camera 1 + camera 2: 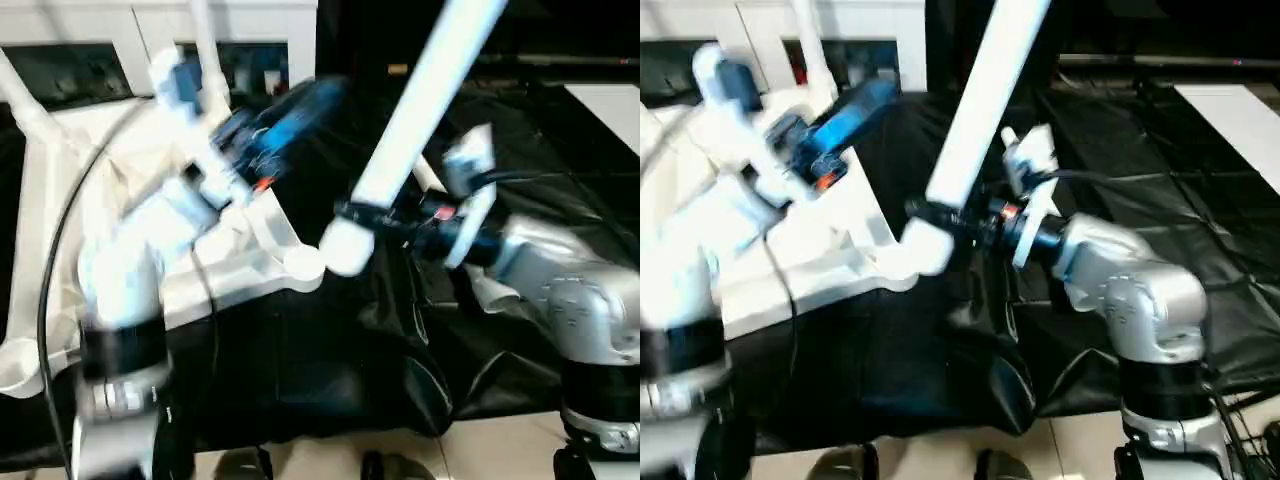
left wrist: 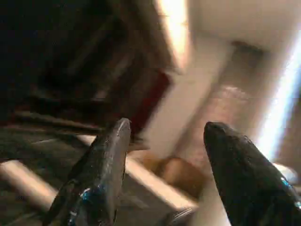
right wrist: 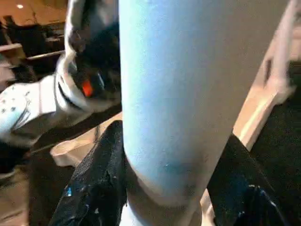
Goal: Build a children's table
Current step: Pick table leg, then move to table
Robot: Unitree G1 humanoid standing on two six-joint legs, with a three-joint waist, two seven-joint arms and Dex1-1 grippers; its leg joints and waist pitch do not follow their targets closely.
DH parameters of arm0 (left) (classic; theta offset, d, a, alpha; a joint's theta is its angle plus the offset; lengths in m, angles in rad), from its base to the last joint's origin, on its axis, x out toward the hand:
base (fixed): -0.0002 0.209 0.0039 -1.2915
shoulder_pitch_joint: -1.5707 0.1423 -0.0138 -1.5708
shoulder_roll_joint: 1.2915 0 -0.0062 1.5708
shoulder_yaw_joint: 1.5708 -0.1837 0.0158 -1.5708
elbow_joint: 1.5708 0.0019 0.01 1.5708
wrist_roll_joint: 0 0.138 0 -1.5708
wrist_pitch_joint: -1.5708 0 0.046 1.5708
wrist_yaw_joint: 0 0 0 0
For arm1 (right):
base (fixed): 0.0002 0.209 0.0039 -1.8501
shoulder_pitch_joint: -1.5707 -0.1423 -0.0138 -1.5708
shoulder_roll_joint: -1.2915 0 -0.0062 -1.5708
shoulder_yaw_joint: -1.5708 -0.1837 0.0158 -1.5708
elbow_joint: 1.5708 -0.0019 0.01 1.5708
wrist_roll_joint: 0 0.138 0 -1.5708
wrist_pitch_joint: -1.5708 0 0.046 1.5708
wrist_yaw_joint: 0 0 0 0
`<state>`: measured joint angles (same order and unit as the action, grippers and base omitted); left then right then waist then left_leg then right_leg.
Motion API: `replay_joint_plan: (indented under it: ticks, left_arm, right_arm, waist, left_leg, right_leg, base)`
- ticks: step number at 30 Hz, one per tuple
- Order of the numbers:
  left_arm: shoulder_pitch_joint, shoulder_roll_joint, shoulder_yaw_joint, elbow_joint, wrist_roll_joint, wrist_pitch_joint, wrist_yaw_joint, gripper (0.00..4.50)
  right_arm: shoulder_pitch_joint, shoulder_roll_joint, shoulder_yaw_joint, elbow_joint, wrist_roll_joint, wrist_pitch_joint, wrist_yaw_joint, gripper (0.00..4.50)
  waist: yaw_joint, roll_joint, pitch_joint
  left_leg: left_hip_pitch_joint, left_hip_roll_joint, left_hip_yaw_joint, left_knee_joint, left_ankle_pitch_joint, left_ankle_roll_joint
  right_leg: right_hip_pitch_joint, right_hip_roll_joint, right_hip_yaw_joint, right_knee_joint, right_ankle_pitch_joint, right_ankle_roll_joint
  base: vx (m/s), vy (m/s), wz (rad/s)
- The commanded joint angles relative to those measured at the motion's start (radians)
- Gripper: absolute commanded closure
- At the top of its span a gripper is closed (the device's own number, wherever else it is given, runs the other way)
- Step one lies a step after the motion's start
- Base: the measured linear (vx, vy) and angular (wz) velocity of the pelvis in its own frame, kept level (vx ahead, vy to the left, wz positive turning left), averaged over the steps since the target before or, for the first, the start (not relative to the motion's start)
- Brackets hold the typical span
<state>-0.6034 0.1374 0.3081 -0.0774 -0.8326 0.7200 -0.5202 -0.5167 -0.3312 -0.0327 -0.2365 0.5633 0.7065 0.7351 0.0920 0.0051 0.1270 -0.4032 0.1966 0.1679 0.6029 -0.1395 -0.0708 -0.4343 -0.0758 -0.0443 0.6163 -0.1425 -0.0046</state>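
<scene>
A white tubular leg (image 1: 420,110) rises between the black fingers of the right gripper (image 1: 362,213), above a black cloth (image 1: 330,360). At left, the white ribbed tabletop (image 1: 235,250) meets a silver-and-white arm (image 1: 150,250) with blue and orange-red accents; the left gripper (image 2: 164,179) is glossy black.

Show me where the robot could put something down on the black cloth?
The black cloth lies bare behind the right arm, up to the white sheet in the far corner. The near strip of cloth below the tabletop is free too. Around the held leg and the tabletop's corner it's crowded.
</scene>
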Motion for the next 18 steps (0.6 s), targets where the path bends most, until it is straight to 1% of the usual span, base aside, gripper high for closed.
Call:
replay_joint_plan:
  ticks: [1,2,3,4,5,6,7,8,9,10,11,12,13,14,15,16,17,18]
  left_arm:
    - [0.017,0.027,0.000,-0.025,0.154,-0.080,0.143,1.64]
    - [0.047,0.063,-0.028,-0.039,0.264,-0.140,0.195,1.64]
    - [0.097,0.103,-0.049,-0.057,0.380,-0.199,0.249,1.64]
    - [0.134,0.133,-0.063,-0.074,0.452,-0.218,0.287,1.64]
    - [0.189,0.154,-0.063,-0.106,0.499,-0.248,0.291,1.64]
    - [0.275,0.129,-0.004,-0.175,0.493,-0.221,0.333,1.64]
    - [0.302,0.109,0.026,-0.200,0.478,-0.196,0.361,1.64]
    - [0.348,0.097,0.039,-0.248,0.487,-0.162,0.394,1.64]
    - [0.379,0.091,0.040,-0.278,0.498,-0.147,0.415,1.64]
    - [0.400,0.093,0.029,-0.299,0.505,-0.142,0.416,1.64]
    - [0.400,0.093,0.029,-0.299,0.505,-0.142,0.416,1.64]
    - [0.448,0.098,-0.021,-0.339,0.577,-0.155,0.448,1.64]
    - [0.466,0.096,-0.042,-0.350,0.615,-0.152,0.480,1.64]
    - [0.477,0.098,-0.082,-0.359,0.675,-0.160,0.522,1.64]
    - [0.476,0.097,-0.118,-0.364,0.714,-0.161,0.556,1.64]
    - [0.479,0.090,-0.153,-0.353,0.723,-0.191,0.555,1.64]
    - [0.479,0.090,-0.175,-0.338,0.733,-0.220,0.550,1.64]
    - [0.488,0.086,-0.181,-0.318,0.725,-0.250,0.533,1.64]
  right_arm:
    - [0.020,-0.009,0.035,0.033,-0.185,-0.142,-0.116,2.64]
    - [0.033,-0.014,0.055,0.071,-0.259,-0.211,-0.160,2.64]
    - [0.052,-0.014,0.071,0.106,-0.315,-0.234,-0.216,2.64]
    - [0.069,-0.007,0.074,0.124,-0.335,-0.238,-0.249,2.64]
    - [0.097,0.021,0.058,0.122,-0.310,-0.213,-0.265,2.64]
    - [0.150,0.067,0.053,0.086,-0.283,-0.175,-0.308,2.64]
    - [0.167,0.079,0.062,0.069,-0.288,-0.170,-0.328,2.64]
    - [0.197,0.109,0.057,0.041,-0.279,-0.165,-0.353,2.64]
    - [0.216,0.129,0.051,0.024,-0.268,-0.163,-0.368,2.64]
    - [0.227,0.136,0.049,0.015,-0.261,-0.161,-0.372,2.64]
    - [0.227,0.136,0.049,0.015,-0.261,-0.161,-0.372,2.64]
    - [0.254,0.145,0.058,0.007,-0.249,-0.178,-0.357,2.64]
    - [0.262,0.147,0.073,0.019,-0.268,-0.208,-0.358,2.64]
    - [0.256,0.142,0.082,0.041,-0.288,-0.250,-0.350,2.64]
    - [0.241,0.132,0.083,0.067,-0.307,-0.285,-0.344,2.64]
    - [0.208,0.121,0.090,0.119,-0.344,-0.335,-0.346,2.64]
    - [0.187,0.113,0.094,0.152,-0.362,-0.365,-0.344,2.64]
    - [0.178,0.121,0.089,0.173,-0.365,-0.382,-0.348,2.64]
  waist:
    - [0.001,0.005,-0.108]
    - [-0.002,0.003,-0.107]
    - [-0.006,0.002,-0.107]
    - [-0.007,0.003,-0.112]
    - [-0.013,0.004,-0.112]
    - [-0.014,0.006,-0.115]
    - [-0.022,-0.004,-0.110]
    - [-0.023,-0.003,-0.113]
    - [-0.022,0.001,-0.117]
    - [-0.019,0.019,-0.111]
    - [-0.021,0.013,-0.110]
    - [-0.016,0.045,-0.114]
    - [-0.012,0.035,-0.112]
    - [0.003,0.105,-0.114]
    - [-0.006,0.087,-0.098]
    - [-0.002,0.005,-0.085]
    - [0.005,0.055,-0.084]
    - [-0.004,0.056,-0.084]
  left_leg:
    - [0.020,0.014,-0.004,-0.064,-0.260,-0.033]
    - [0.021,0.007,-0.002,-0.062,-0.269,-0.038]
    - [0.022,0.005,-0.002,-0.064,-0.292,-0.043]
    - [0.020,0.008,-0.010,-0.069,-0.298,-0.051]
    - [0.018,0.002,-0.008,-0.069,-0.308,-0.044]
    - [0.027,0.003,-0.007,-0.066,-0.325,-0.041]
    - [0.022,0.006,-0.006,-0.069,-0.331,-0.035]
    - [0.027,0.006,-0.004,-0.065,-0.354,-0.028]
    - [0.028,0.009,-0.008,-0.066,-0.356,-0.028]
    - [0.027,0.009,-0.012,-0.070,-0.382,-0.020]
    - [0.030,0.010,-0.011,-0.069,-0.406,-0.019]
    - [0.039,0.013,-0.019,-0.072,-0.458,-0.023]
    - [0.032,0.010,-0.023,-0.076,-0.470,-0.023]
    - [0.043,0.009,-0.030,-0.075,-0.500,-0.033]
    - [0.049,0.008,-0.027,-0.077,-0.561,-0.024]
    - [-0.016,-0.013,-0.057,-0.100,-0.537,0.022]
    - [-0.018,-0.004,-0.067,-0.122,-0.588,0.017]
    - [-0.030,-0.014,-0.083,-0.119,-0.641,0.001]
  right_leg:
    - [0.058,-0.038,0.022,-0.086,-0.402,-0.085]
    - [0.058,-0.034,0.021,-0.089,-0.429,-0.069]
    - [0.055,-0.035,0.021,-0.097,-0.491,-0.030]
    - [0.058,-0.038,0.019,-0.098,-0.518,0.005]
    - [0.055,-0.033,0.016,-0.104,-0.547,0.019]
    - [0.048,-0.034,0.016,-0.108,-0.560,0.018]
    - [0.047,-0.033,0.015,-0.104,-0.538,-0.011]
    - [0.039,-0.027,0.014,-0.108,-0.533,-0.024]
    - [0.042,-0.029,0.014,-0.098,-0.509,-0.034]
    - [0.036,-0.028,0.013,-0.103,-0.506,-0.043]
    - [0.031,-0.026,0.012,-0.110,-0.524,-0.037]
    - [0.029,-0.022,0.009,-0.119,-0.518,-0.032]
    - [0.040,-0.023,0.004,-0.111,-0.510,-0.027]
    - [0.034,-0.029,0.004,-0.105,-0.516,-0.032]
    - [0.022,-0.021,-0.004,-0.128,-0.565,-0.020]
    - [0.078,-0.057,-0.044,-0.109,-0.636,-0.004]
    - [0.078,-0.049,-0.057,-0.103,-0.697,-0.009]
    - [0.083,-0.062,-0.071,-0.089,-0.760,-0.021]
  base:
    - [0.000,0.000,0.00]
    - [0.000,0.000,0.00]
    - [0.000,0.000,0.00]
    - [0.000,0.000,0.00]
    - [0.000,0.000,0.00]
    - [0.000,0.000,0.00]
    - [0.000,0.000,0.00]
    - [0.000,0.000,0.00]
    - [0.000,0.000,0.00]
    - [0.000,0.000,0.00]
    - [0.000,0.000,0.00]
    - [0.000,0.000,0.00]
    - [0.000,0.000,0.00]
    - [0.000,0.000,0.00]
    - [0.000,0.000,0.00]
    - [0.000,0.000,0.00]
    - [-0.068,0.007,0.33]
    - [-0.063,-0.028,0.59]
